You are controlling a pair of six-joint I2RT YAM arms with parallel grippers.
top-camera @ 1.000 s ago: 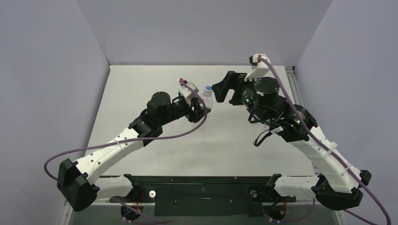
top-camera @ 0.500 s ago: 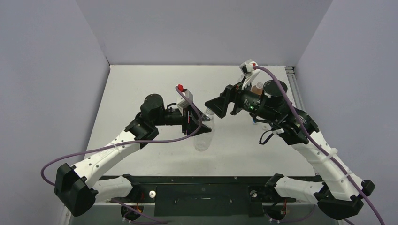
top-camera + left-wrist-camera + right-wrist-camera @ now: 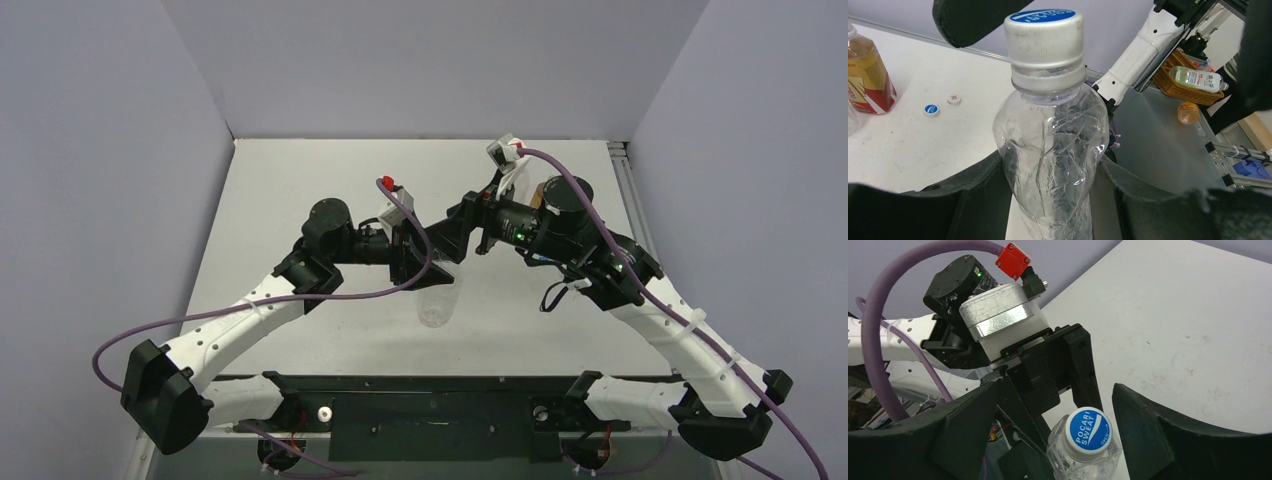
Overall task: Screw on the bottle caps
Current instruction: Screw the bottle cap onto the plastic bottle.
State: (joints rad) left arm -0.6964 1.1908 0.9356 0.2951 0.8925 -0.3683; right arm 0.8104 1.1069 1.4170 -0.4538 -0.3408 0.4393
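Note:
My left gripper (image 3: 420, 262) is shut on the crumpled clear bottle (image 3: 436, 300) and holds it tilted above the table's middle. In the left wrist view its fingers (image 3: 975, 195) squeeze the bottle's body (image 3: 1053, 140). A blue-and-white cap (image 3: 1043, 30) sits on the bottle's neck. My right gripper (image 3: 450, 232) is open at the bottle's top. In the right wrist view its fingers (image 3: 1143, 425) stand either side of the cap (image 3: 1089, 432), with a gap on each side. The amber bottle with a red band (image 3: 865, 75) stands on the table. Two loose caps lie near it, one blue (image 3: 931, 109) and one whitish (image 3: 953, 98).
The right arm (image 3: 650, 300) crosses the table's right half and mostly hides the amber bottle from above. Grey walls (image 3: 420, 60) close in the back and sides. Off the table, a wicker basket (image 3: 1193, 75) holds another bottle.
My left gripper has carried the clear bottle nearer and tilted it from upright. My right gripper has swung left and come over the bottle's capped top.

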